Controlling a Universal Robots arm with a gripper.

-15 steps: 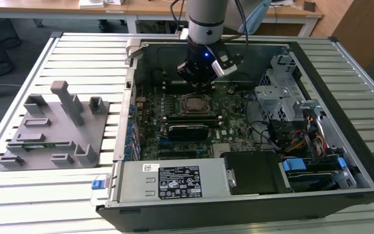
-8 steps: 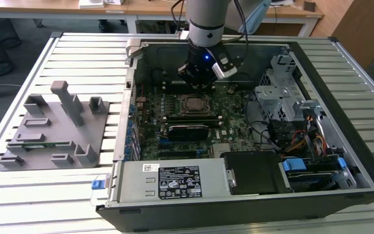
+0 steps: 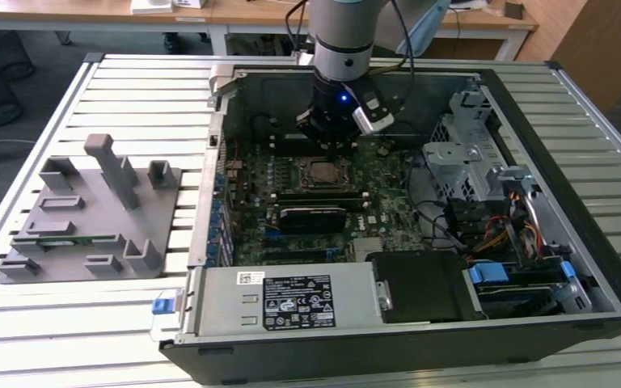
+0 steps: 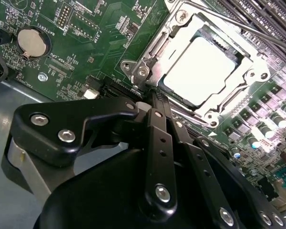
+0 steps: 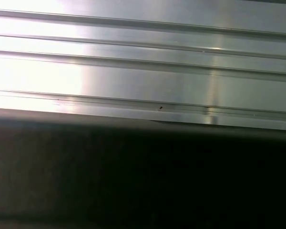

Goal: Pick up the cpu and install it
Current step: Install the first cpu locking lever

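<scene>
Poised just above the motherboard (image 3: 310, 202), the end effector (image 3: 327, 133) hangs inside the open computer case (image 3: 526, 105), close beside the socket frame (image 4: 200, 67); its tips are together, and in the second wrist view the black linkages run forward toward the frame's near edge. And there's the cpu (image 4: 202, 71), bright silver top, lying flat inside that metal-rimmed frame, looking seated in the socket; in the exterior view it shows as a pale square at the middle of the board. Nothing appears to be carried. Round it: a coin battery (image 4: 31, 40) well apart on the green board, rows of capacitors (image 4: 271, 129) just beside the frame's far side. Out on the slatted table (image 3: 95, 323) to the exterior view's left sits a grey parts fixture (image 3: 84, 218), well away from the case. Risk now, as I judge it: the linkage sits very near the frame, so any sideways drift could clip the rim or latch lever, or nudge the chip askew and stress the contacts under it.
</scene>
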